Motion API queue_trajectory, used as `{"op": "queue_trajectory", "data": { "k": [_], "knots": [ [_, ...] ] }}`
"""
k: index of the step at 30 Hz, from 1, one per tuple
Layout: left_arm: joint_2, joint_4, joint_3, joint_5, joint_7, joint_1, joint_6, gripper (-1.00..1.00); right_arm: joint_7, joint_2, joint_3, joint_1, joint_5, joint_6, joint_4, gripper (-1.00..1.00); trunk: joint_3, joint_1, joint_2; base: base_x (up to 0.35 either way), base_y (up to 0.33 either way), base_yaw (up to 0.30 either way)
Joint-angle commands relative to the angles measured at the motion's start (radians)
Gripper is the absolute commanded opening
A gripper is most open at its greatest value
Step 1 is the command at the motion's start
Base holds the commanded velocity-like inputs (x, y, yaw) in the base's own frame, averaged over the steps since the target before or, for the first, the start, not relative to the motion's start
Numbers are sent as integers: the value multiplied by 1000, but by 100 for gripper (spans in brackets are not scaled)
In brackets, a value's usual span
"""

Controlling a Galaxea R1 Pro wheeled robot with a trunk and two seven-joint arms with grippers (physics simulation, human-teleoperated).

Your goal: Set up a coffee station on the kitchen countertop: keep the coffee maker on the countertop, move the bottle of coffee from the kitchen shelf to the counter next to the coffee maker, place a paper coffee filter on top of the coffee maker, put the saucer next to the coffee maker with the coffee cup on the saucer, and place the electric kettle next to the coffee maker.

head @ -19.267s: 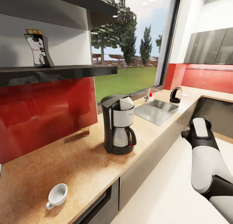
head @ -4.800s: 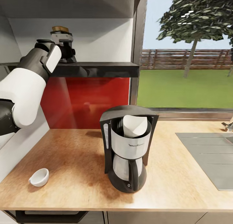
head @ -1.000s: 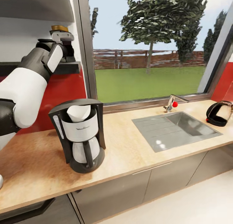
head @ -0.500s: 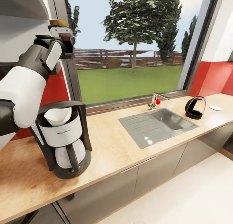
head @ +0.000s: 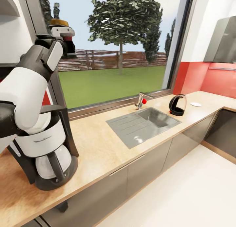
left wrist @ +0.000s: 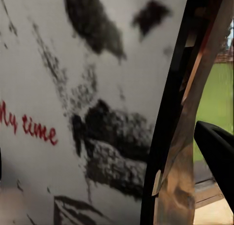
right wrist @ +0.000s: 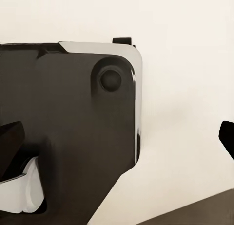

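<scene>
One bottle of coffee (head: 62,35) sat clenched in my left gripper (head: 64,43), raised at eleven o'clock to clear the coffee maker (head: 46,148). I couldn't tell my right gripper's state.

Coffee bottle (head: 61,35) aloft, claw-held

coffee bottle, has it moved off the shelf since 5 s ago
Yes. The coffee bottle, held in the left gripper, was on the shelf; now it is raised in front of the window.
</scene>
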Motion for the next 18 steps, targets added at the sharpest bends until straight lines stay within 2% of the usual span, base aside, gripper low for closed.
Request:
{"op": "queue_trajectory", "data": {
  "k": [1,14,18],
  "knots": [
    [2,-1,-8,11,7,0,5,-100,4,0,-8,-1,9,2,-1,100,-2,1,-2,0,0,-289],
    [-5,0,-8,10,7,21,5,-100,4,1,-8,-1,9,2,-1,100,-2,1,-2,0,0,-289],
    [-6,-2,-9,10,6,50,3,-100,4,1,-8,-1,9,2,-2,100,-2,1,-2,-3,-102,-289]
  ]
}}
